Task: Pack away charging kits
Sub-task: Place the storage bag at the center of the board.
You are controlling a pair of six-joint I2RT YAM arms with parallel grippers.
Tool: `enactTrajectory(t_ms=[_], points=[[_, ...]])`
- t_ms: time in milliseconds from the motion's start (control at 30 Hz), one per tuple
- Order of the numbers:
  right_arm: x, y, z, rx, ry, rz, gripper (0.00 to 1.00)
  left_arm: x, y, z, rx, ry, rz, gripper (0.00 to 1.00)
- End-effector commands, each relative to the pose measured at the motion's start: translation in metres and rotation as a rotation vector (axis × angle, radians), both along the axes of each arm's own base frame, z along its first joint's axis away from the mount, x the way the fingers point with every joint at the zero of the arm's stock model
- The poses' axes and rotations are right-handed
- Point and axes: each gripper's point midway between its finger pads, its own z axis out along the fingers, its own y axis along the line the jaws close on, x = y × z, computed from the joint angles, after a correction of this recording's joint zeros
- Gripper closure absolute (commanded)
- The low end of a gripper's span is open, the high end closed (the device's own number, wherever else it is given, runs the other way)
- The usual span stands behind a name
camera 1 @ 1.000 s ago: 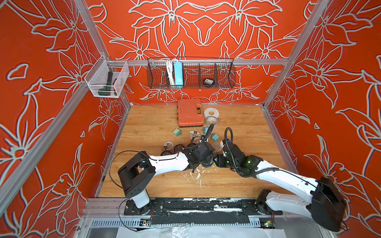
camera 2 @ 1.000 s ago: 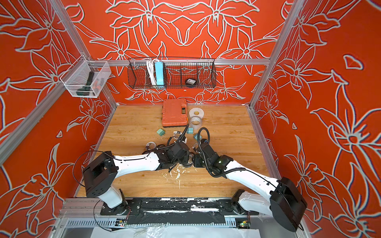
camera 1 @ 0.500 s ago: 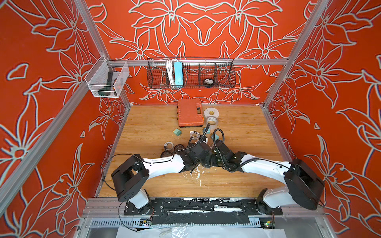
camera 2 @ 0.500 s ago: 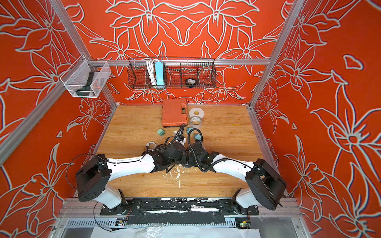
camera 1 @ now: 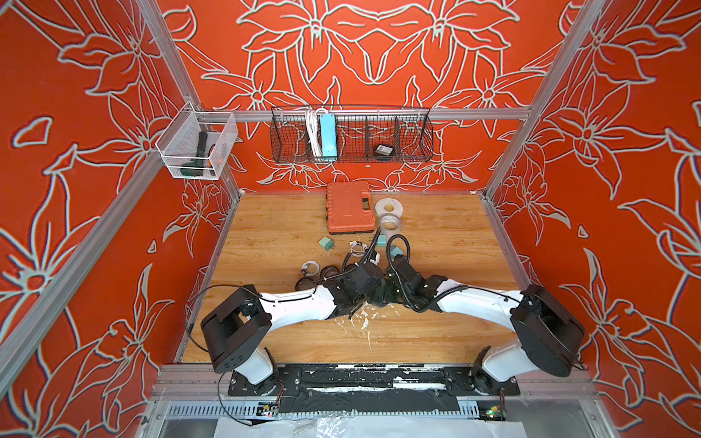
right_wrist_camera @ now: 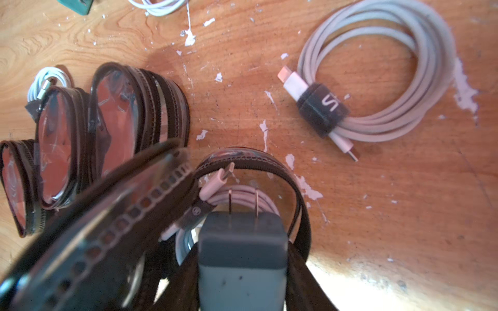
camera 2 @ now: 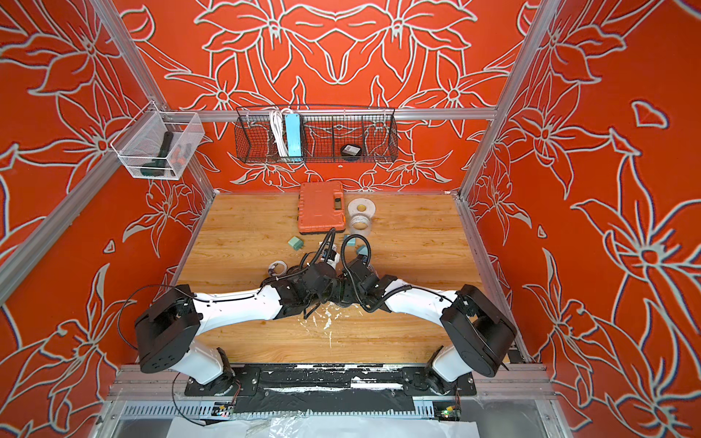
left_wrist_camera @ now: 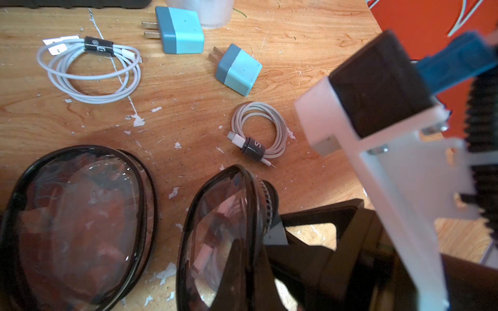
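Hovering lower centre, the right gripper (right_wrist_camera: 242, 293) clamped the plug (right_wrist_camera: 242, 242), prongs aimed straight into the pouch (right_wrist_camera: 269, 159) the left gripper (left_wrist_camera: 273, 235) pinched open.

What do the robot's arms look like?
The left arm and right arm match: smooth white shells, chunky black joints. Thin black cables loop beside them, ribbed black hoses arch over the wrists, and a white bracket carries a black box.

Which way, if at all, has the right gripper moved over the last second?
Yes. In a top view the right gripper has swung to the robot's left: it sat right of the tape rolls, and now lines up with them.
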Motion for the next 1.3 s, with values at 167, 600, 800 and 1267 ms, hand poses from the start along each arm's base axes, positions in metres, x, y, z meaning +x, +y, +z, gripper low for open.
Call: enactTrajectory(t_ms=[167,600,800,1267], points=[[0.003,0.022,0.015,0.097,-0.009,0.007,0.78,0.0,-0.013,0.004,-0.081,0.032,-0.041,1.0],[0.003,0.024,0.017,0.104,-0.017,0.018,0.37,0.004,-0.006,-0.001,-0.105,0.069,-0.027,1.0],[0.004,0.014,0.024,0.054,-0.025,0.007,0.37,0.005,-0.006,-0.005,-0.096,0.091,-0.036,1.0],[-0.003,-0.045,0.045,-0.062,-0.115,-0.107,0.35,-0.008,0.001,0.024,-0.161,0.012,-0.103,0.08]])
